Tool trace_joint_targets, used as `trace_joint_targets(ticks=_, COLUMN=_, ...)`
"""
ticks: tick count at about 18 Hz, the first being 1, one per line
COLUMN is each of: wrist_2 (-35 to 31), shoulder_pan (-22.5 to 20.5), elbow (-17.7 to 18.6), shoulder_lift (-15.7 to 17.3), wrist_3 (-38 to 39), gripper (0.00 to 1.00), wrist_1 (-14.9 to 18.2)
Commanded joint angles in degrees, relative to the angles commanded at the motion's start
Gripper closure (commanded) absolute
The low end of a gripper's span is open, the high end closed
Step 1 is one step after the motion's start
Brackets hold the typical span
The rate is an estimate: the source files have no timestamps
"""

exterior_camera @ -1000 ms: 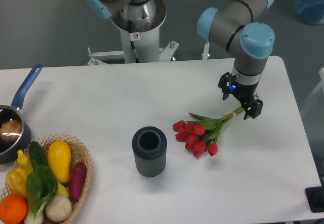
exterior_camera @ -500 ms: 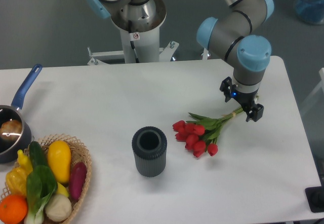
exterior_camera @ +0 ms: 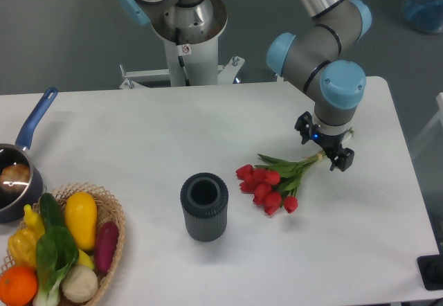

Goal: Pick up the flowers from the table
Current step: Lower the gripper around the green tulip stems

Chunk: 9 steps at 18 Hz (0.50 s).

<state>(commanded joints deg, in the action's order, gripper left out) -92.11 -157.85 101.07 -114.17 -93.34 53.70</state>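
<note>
The bunch of red tulips with green leaves and pale-banded stems (exterior_camera: 277, 181) lies flat on the large white matte table (exterior_camera: 138, 140), right of the frame's centre. Its long axis slants from the blooms at lower left up to the stem ends at upper right. The black two-finger pincer (exterior_camera: 324, 148) hangs directly over those stem ends, prongs spread to either side and nothing clamped. Left of the blooms stands a dark ribbed cylindrical vase (exterior_camera: 204, 207).
</note>
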Motion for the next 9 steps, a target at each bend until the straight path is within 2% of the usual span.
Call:
trace_joint_targets(ticks=2, wrist_2=0.88, shoulder_pan=-0.18, elbow=-0.09, shoulder_lift=-0.17, wrist_3=-0.09, gripper=0.0, wrist_1=0.0)
trace_joint_targets(ticks=5, wrist_2=1.84, shoulder_pan=-0.62, elbow=-0.35, shoulder_lift=-2.28, wrist_3=-0.18, gripper=0.0, wrist_1=-0.52)
trace_joint_targets(ticks=9, wrist_2=3.07, shoulder_pan=-0.71, elbow=-0.09, shoulder_lift=-2.9, wrist_3=-0.26, gripper=0.0, wrist_1=-0.62)
